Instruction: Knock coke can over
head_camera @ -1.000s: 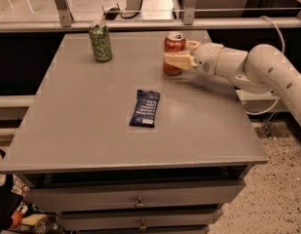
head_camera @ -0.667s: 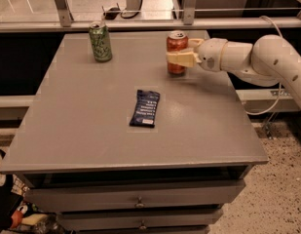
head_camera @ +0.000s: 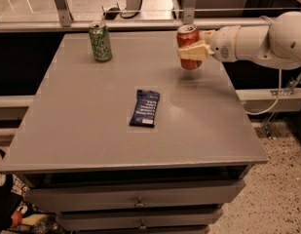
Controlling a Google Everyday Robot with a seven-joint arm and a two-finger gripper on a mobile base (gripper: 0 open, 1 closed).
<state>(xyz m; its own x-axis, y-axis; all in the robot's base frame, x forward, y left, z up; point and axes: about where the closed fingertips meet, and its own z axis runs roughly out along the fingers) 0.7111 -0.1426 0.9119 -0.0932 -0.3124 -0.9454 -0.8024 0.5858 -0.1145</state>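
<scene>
The red coke can with a silver top is upright at the back right of the grey table. It appears lifted slightly off the surface, with a faint shadow under it. My gripper reaches in from the right on the white arm. Its cream fingers are closed around the can's middle.
A green patterned can stands at the back left of the table. A dark blue snack packet lies flat near the middle. Metal railing posts run behind the table. Drawers sit below the front edge.
The gripper and the coke can have moved together up and a little to the right; the can now seems raised off the table. The green can and the packet have not moved.
</scene>
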